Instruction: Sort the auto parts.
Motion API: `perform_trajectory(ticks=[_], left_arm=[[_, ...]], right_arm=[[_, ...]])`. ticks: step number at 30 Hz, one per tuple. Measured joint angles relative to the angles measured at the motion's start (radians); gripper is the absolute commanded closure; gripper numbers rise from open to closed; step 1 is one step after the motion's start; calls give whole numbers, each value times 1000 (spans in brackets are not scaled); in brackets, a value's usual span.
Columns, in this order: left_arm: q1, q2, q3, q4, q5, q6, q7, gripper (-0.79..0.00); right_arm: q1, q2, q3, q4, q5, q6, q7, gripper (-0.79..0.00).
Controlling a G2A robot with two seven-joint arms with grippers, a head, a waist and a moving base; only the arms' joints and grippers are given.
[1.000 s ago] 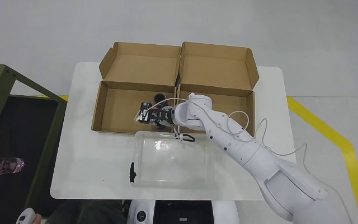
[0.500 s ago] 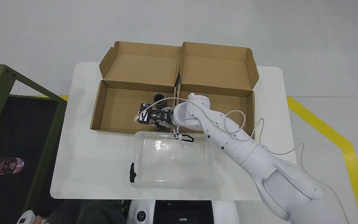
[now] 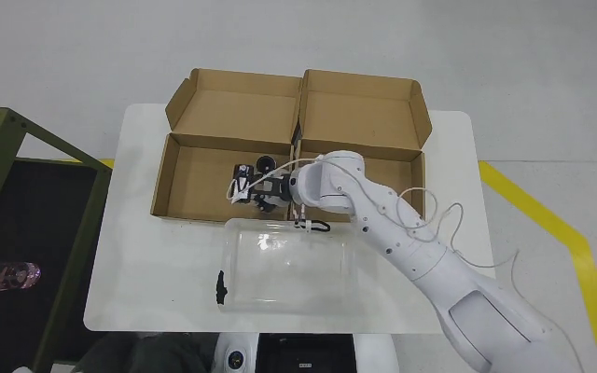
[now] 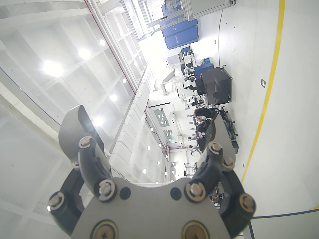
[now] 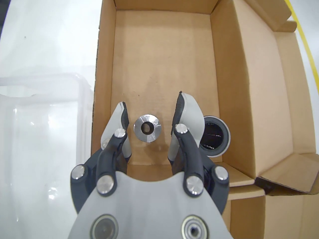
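The right gripper [image 5: 152, 103] hangs in the open brown cardboard box [image 5: 162, 50] at the far edge of the desk [image 3: 140, 261]. Its jaws are part open and empty, either side of the silver metal ring [image 5: 147, 128] lying on the box floor. It should rise straight up, clear of the black round filter [image 5: 215, 139] just beside it.

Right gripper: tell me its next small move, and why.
Probably lift the right gripper straight up out of the cardboard box. Its fingers stand open, and the metal ring lies on the box floor between them, touching neither, so it looks already delivered.
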Motion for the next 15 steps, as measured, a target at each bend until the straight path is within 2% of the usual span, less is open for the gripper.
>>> perform_trajectory(ticks=[7,15], left_arm=[[0,0,0,0,0,0,0,-785],[0,0,0,0,0,0,0,-785]], right_arm=[[-123,55,132,-182,1,-61,-9,-357],[-307,123,317,-375,0,-174,-18,-376]])
